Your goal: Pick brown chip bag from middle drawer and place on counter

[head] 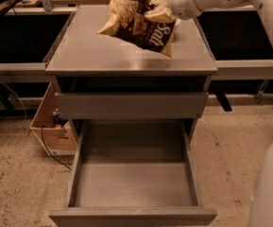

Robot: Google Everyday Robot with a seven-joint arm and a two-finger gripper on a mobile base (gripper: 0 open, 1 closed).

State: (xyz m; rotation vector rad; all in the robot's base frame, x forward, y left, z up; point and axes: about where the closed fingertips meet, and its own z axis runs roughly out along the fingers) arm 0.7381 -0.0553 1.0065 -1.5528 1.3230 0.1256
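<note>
The brown chip bag [137, 21] hangs tilted in the air above the back half of the grey counter [103, 51], its tan ends and white lettering showing. My gripper [160, 12] comes in from the upper right on a white arm and is shut on the bag's upper right part. The middle drawer [133, 183] is pulled out below, wide and grey, with nothing visible inside it. The white bowl is hidden behind the bag or out of view.
A shorter grey drawer front [131, 105] sits shut above the open drawer. A cardboard box [51, 122] with small items stands on the floor at the left. Dark table frames run behind the cabinet. The white robot body [270, 183] fills the lower right.
</note>
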